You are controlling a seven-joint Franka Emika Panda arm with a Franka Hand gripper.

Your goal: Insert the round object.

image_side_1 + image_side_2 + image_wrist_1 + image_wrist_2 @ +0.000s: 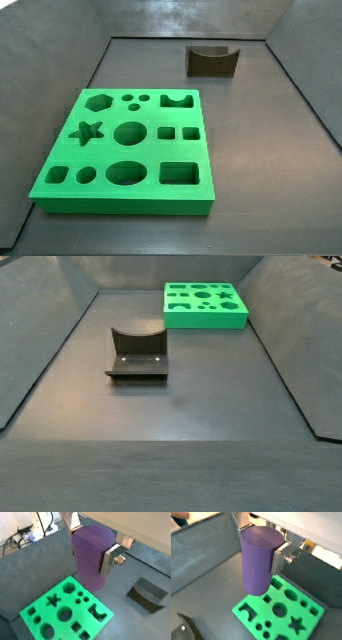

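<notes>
1. Closest to your wrist cameras is the round object (91, 556), a matte purple cylinder with a flat top, clamped between the fingers (111, 560) of the gripper (93, 548). You can see the same hold in both wrist views: the purple cylinder (259, 559) sits upright between the silver plates (281, 560), so the gripper (262, 548) is closed on it.
2. Your cylinder hangs in the air above the dark floor, its lower end over the edge of the green board (65, 610). It does not touch the board.
3. Look at the board's cutouts in a wrist view: a star, several small round holes, a larger round hole and square openings, all unfilled.
4. In both side views you see no arm, gripper or cylinder; only the green board (126, 147) lying flat on the floor, every hole in it open.
5. Well apart from the board stands the fixture (136, 354), a dark bracket with a curved notch in its upright wall; it shows also at (211, 60) and (148, 593).
</notes>
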